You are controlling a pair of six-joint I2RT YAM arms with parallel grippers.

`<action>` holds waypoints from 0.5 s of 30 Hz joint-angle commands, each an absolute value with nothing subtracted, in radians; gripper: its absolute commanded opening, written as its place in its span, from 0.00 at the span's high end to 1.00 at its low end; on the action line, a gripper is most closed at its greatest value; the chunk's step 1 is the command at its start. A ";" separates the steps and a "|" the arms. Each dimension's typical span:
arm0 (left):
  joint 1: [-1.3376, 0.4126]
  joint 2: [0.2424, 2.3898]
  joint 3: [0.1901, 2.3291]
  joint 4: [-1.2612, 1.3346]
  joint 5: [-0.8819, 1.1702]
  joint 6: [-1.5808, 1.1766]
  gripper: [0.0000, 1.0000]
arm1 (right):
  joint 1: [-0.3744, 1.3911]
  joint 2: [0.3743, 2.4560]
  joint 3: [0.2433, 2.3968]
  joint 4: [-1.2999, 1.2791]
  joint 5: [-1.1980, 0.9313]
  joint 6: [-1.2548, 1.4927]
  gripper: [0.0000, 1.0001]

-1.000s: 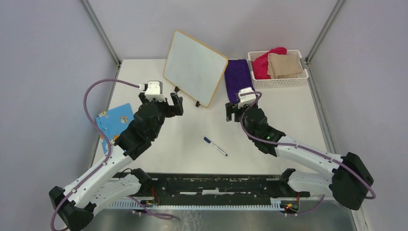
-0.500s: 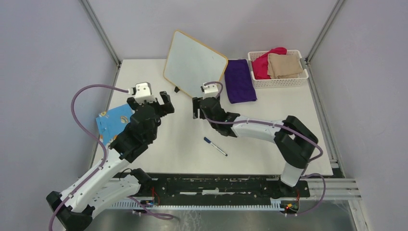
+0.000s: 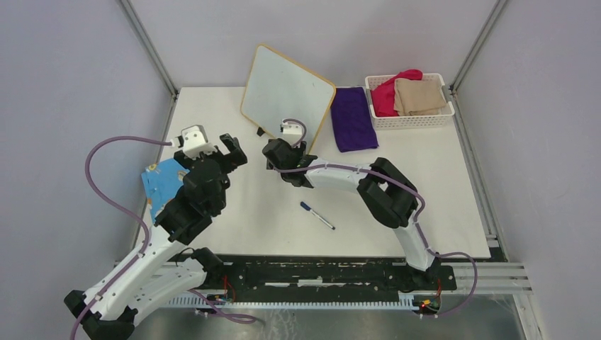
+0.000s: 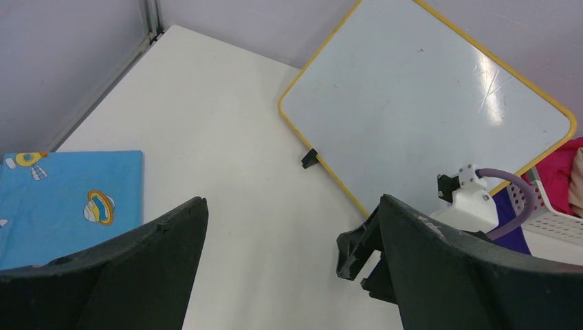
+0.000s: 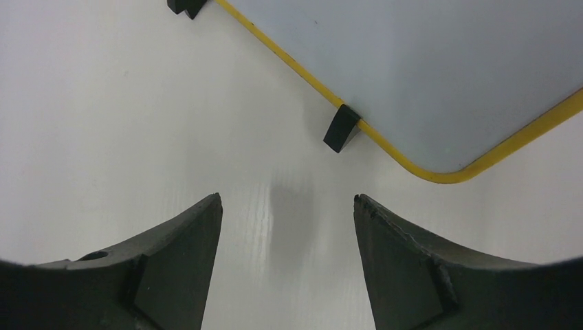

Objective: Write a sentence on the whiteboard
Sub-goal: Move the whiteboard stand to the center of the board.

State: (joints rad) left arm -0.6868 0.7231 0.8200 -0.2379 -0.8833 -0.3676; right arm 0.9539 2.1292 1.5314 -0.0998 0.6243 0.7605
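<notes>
Whiteboard: is propped on black feet at the rear centre of the table. Left gripper: jaws are spread wide, nothing is held. Right gripper: jaws are parted, nothing is gripped; it is placed just before the board's lower edge.

A robotics lab test cell was indicated. A white table was enclosed by plain grey panels held in bare aluminium posts. A cabled left arm and right arm were bolted to a metal rail, and props such as a whiteboard and a cloth-filled basket were laid out.
</notes>
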 commanded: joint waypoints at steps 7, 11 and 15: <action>-0.690 0.690 0.856 -0.222 -0.928 -0.436 0.02 | 0.941 2.247 1.722 -0.264 0.748 0.891 0.25; -0.690 0.687 0.855 -0.222 -0.926 -0.442 0.02 | 0.924 2.281 1.770 -0.292 0.759 0.892 0.26; -0.690 0.689 0.854 -0.223 -0.925 -0.442 0.02 | 0.906 2.302 1.784 -0.298 0.764 0.900 0.26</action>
